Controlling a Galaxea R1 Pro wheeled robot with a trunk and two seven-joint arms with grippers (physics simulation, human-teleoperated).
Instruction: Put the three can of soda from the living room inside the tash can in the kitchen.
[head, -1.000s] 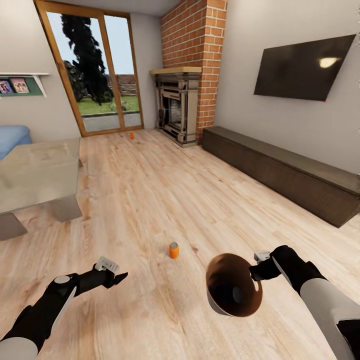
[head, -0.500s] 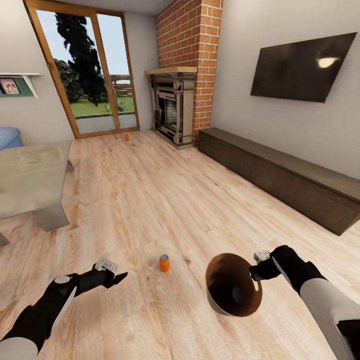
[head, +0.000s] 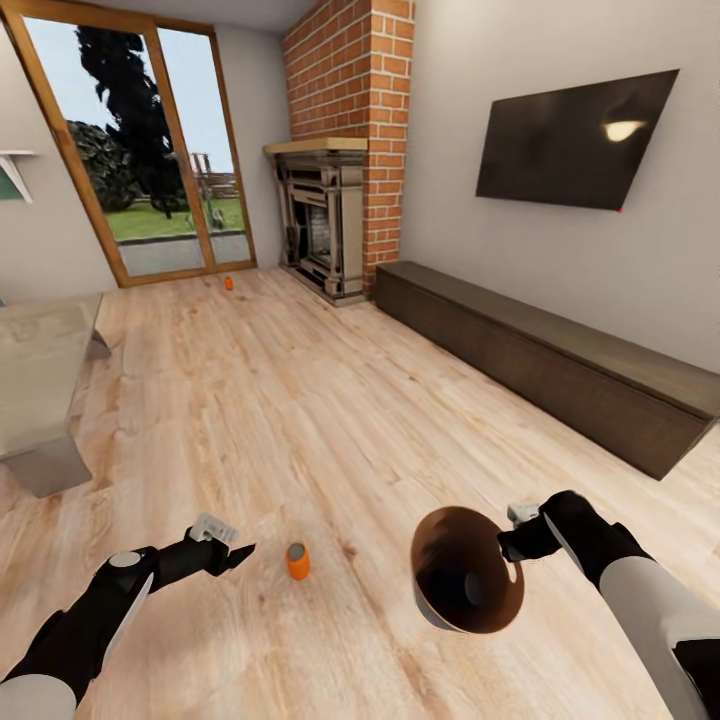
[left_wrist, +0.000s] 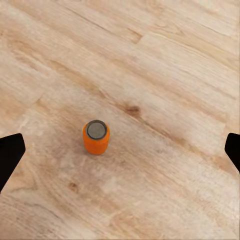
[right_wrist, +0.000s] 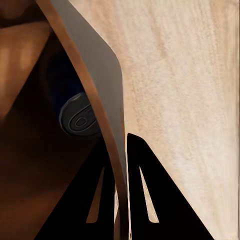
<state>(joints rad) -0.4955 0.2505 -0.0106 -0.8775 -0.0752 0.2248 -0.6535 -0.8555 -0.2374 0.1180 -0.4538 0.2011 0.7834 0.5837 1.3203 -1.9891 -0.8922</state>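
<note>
L gripper hung wide open, empty, near upright orange can; R gripper pinched tash can rim w/ blue can inside

the coffee table is chopped off by the picture's left edge; the far orange can is too tiny to read; the blue can sits half-hidden behind the bin wall

Bright even daylight; glare spot on TV; wide-angle edge distortion; soft shadows.
</note>
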